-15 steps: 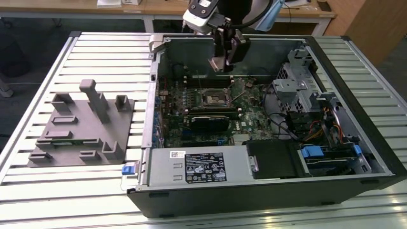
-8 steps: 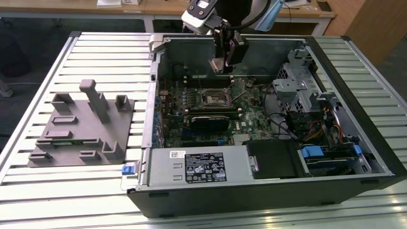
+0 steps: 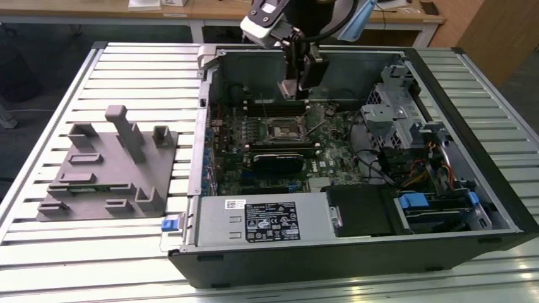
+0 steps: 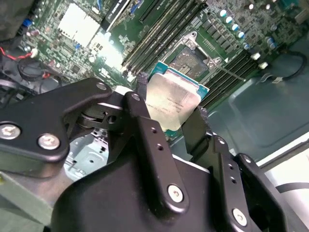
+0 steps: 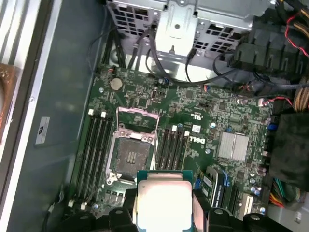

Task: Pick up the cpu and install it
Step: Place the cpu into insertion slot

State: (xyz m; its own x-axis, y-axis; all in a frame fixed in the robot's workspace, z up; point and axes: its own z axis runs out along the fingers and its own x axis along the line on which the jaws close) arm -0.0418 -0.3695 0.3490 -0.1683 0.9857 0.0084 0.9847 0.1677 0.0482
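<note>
On the exterior view's left a grey fixture (image 3: 101, 180) sits on the slatted table (image 3: 143, 76), well apart from the work; just beside it to the right lies the open case (image 3: 252, 265) with the green board (image 3: 332, 154) in its floor; near the board's middle the socket (image 3: 284, 130) lies bare, its frame apparently swung back, flanked by memory slots (image 5: 96, 145) in the first wrist view; above and a little behind the socket hangs the gripper (image 3: 296, 91), pinching the cpu (image 4: 171, 104) by two opposite edges, silver top facing the second wrist view, the chip clear of the board and touching nothing but the fingers (image 4: 147, 125); further right stand the drive cage (image 3: 396, 113) and a tangle of cables (image 3: 433, 164), apart from the arm's line. The step in hand reads as carrying the chip over the socket. To do it well, I judge the chip should stay level and square to the socket's sides, corners and notches matched while it is in the air; any correction belongs up here, since sliding it across the contacts would likely bend them; the descent should be straight and slow, the grip firm enough to hold, never pressing down.
</note>
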